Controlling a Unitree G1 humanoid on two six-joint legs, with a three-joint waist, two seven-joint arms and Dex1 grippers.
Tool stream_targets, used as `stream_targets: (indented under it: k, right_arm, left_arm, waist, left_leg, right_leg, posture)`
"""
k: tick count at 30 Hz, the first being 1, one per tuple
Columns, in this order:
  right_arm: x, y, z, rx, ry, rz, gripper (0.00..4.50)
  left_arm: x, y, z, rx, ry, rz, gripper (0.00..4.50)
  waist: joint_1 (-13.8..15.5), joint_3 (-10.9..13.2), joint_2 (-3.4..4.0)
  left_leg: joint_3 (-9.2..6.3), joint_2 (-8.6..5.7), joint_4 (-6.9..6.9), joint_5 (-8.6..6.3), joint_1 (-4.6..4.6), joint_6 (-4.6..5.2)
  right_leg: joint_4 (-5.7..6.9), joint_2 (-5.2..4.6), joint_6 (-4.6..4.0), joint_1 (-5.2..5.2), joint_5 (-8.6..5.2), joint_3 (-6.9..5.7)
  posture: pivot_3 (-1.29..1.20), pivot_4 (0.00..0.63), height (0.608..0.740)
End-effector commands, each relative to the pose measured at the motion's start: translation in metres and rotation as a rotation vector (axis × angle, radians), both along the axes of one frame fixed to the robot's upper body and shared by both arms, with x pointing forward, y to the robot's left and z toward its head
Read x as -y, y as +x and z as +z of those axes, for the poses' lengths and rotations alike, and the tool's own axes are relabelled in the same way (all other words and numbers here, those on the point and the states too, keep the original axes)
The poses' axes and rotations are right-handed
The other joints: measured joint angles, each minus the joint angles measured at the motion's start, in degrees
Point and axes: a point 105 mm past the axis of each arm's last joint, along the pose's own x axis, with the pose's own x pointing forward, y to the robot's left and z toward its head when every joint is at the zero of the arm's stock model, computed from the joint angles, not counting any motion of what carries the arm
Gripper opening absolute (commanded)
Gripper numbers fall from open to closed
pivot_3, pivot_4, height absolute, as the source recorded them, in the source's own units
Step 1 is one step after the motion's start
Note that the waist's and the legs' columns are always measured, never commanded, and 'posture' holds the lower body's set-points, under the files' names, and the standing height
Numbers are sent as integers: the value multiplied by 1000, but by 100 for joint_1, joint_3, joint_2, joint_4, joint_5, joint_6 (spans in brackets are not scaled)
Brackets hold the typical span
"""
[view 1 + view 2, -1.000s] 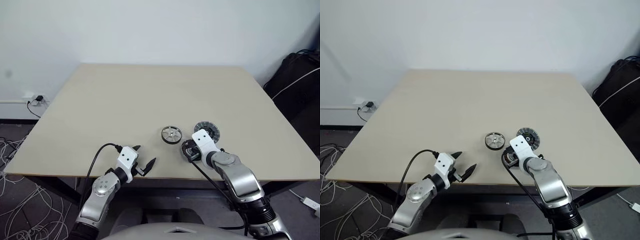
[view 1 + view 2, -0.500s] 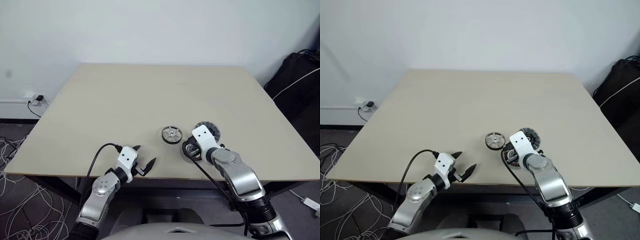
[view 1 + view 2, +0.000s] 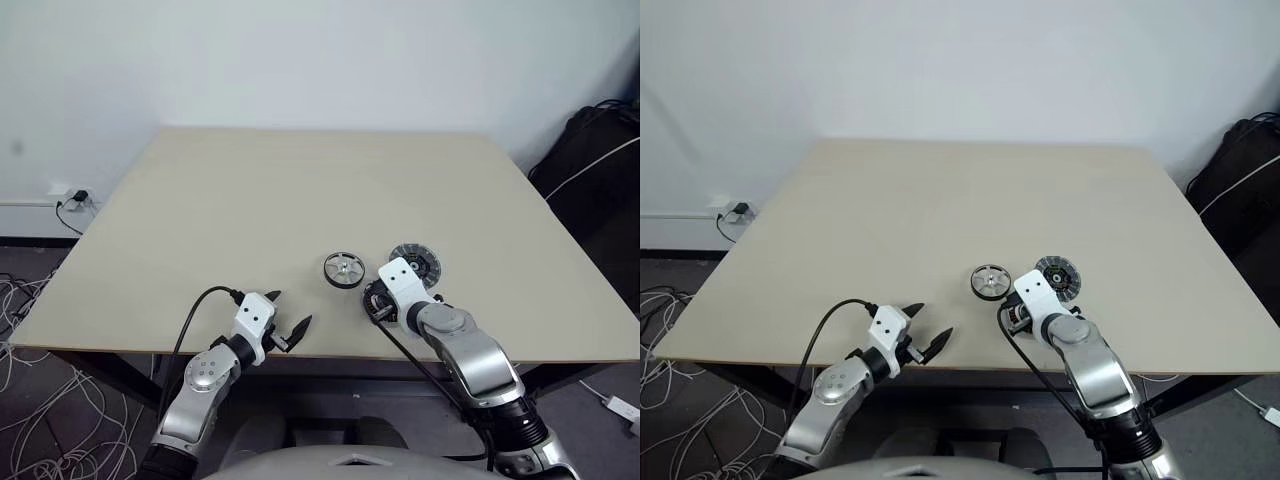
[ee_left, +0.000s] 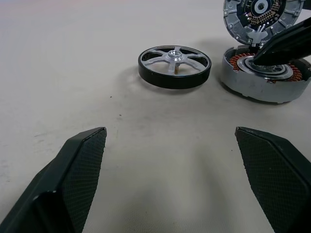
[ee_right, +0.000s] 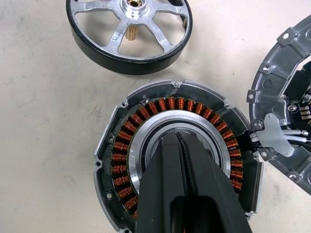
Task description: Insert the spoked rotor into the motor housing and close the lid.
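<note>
1. Near the front edge of the beige worktop (image 3: 250,200), right of centre: sat all three motor parts, close together.
2. Spoked rotor (image 3: 343,270): lay flat, spokes and hub up, dark rim, short shaft under the hub seen in the left wrist view. Free of both claws, just left of the motor housing (image 5: 141,145), small gap between them.
3. Motor housing: lay flat and uncovered, copper windings ringed around a silvery centre. Nothing seated inside it.
4. Lid (image 3: 415,260): lay behind and to the right of the housing, face with dark centre up, edge right against the housing. White wires seen at the spot where the two meet, in the right wrist view.
5. Right claw (image 5: 182,145): fingers pressed together, angled down, tips over the housing's silvery centre. Gripped nothing. Contact with the centre not resolvable.
6. Left claw (image 3: 288,325): fingers spread wide apart, nothing between them. Hovered at the worktop's front edge, well left of the parts, pointed toward the rotor.
7. Left of the worktop, on the floor: tangle of white cables (image 3: 30,440), wall socket (image 3: 72,197) with a plug in it.
8. Right of the worktop: dark bag (image 3: 595,160).
</note>
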Motion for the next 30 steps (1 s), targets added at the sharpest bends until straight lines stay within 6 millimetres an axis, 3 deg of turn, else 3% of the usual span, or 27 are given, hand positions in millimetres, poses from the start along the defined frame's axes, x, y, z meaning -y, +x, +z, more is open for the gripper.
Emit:
stream_targets:
  k: [1,7,19,23,30]
  right_arm:
    - [1,0,7,26,6,7,24]
    - [13,10,24,91,-12,-26,24]
    - [3,-8,2,3,2,18,24]
    - [-1,-13,3,10,6,37,24]
    - [11,-3,18,76,11,-38,24]
  left_arm:
    - [4,5,14,50,-22,-7,4500]
    - [5,4,13,47,-23,-12,4500]
    - [4,4,13,46,-23,-10,4500]
    - [4,3,12,43,-22,-10,4500]
    - [5,3,12,39,-24,-16,4500]
  waist:
    - [0,0,0]
    - [5,3,4]
    - [8,2,2]
    - [7,1,2]
    - [7,3,3]
  left_leg:
    - [0,0,0,0,0,0]
    - [0,0,0,0,-2,0]
    - [0,0,-4,-1,-2,1]
    - [0,0,-4,-1,-2,1]
    - [0,0,-3,-1,-2,1]
  right_leg:
    - [0,0,0,0,0,0]
    - [-1,0,0,-2,0,0]
    - [-5,-1,0,-2,0,0]
    - [-6,0,0,-1,-1,0]
    - [-5,0,1,-2,0,-1]
  posture:
    - [0,0,740]
    - [0,0,740]
    - [0,0,740]
    - [0,0,740]
    - [0,0,740]
